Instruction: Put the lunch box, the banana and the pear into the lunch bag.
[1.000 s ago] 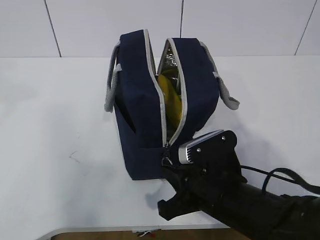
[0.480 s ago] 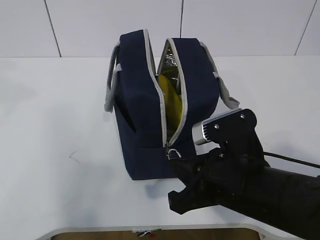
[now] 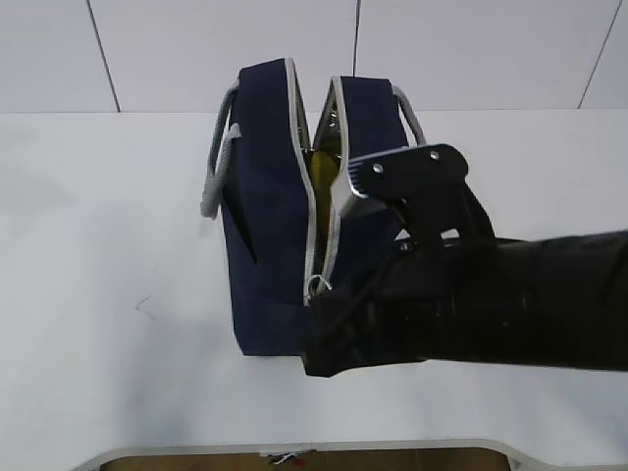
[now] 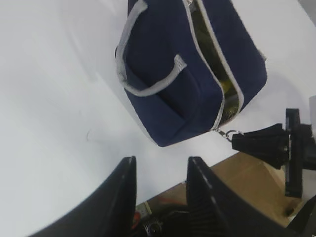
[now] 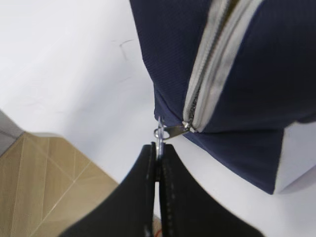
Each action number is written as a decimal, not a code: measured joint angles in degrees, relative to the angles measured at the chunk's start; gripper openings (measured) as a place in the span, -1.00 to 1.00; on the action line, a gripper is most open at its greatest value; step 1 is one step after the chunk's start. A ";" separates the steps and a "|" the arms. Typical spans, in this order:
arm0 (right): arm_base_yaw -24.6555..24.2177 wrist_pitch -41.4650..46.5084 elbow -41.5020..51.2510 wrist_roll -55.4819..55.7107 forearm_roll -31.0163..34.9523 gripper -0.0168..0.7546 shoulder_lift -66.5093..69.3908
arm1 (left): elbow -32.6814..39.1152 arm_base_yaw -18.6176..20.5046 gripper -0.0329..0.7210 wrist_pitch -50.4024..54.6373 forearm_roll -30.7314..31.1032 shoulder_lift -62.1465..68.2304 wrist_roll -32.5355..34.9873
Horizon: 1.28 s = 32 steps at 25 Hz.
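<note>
Desk (image 3: 88,245): white, bare on the left side of the exterior view; a faint scratch mark (image 3: 145,307) lies left of the bag.
Left tool (image 4: 160,190): seen only in the left wrist view, two dark fingers (image 4: 121,197) standing apart with nothing between them; it hangs over the desk's near edge, well apart from the bag.
Lunch bag (image 3: 265,216): navy blue, upright on the desk near the middle, grey handles (image 3: 218,147) drooping on each side, grey zipper (image 3: 312,211) running down the near end; top still gaping.
Banana (image 3: 324,169): a strip of yellow shows inside the bag's opening, between the two zipper edges; only a sliver is visible.
Pear: cannot tell it apart from the yellow inside the bag.
Lunch box: not made out in any view.
Ring pull (image 5: 159,133): small metal ring at the low end of the zipper, at the bag's near bottom corner.
Right tool (image 5: 158,159): fingers pressed together, pinching the ring pull; in the exterior view the black arm (image 3: 491,304) crosses in front of the bag's right half and hides the tool tips.
</note>
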 joint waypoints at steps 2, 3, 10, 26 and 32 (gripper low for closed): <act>0.00 6.23 -3.90 0.00 -0.64 -0.92 0.00 | 3.06 0.00 -0.21 0.00 0.00 0.00 0.52; 0.00 9.13 -5.48 0.00 -0.91 -0.92 0.00 | 4.76 0.00 -0.21 0.00 0.00 0.00 0.83; 0.00 25.50 -17.43 0.00 -1.69 -0.92 0.00 | 14.53 0.00 -0.25 -0.23 0.10 0.11 7.71; 0.00 33.36 -32.14 0.00 -4.30 -0.92 4.42 | 31.86 -0.43 -0.21 -14.67 -10.75 0.21 27.34; 0.00 34.51 -35.63 0.00 -7.66 -0.92 5.34 | 33.29 -5.25 -0.07 -20.49 -12.51 0.21 31.00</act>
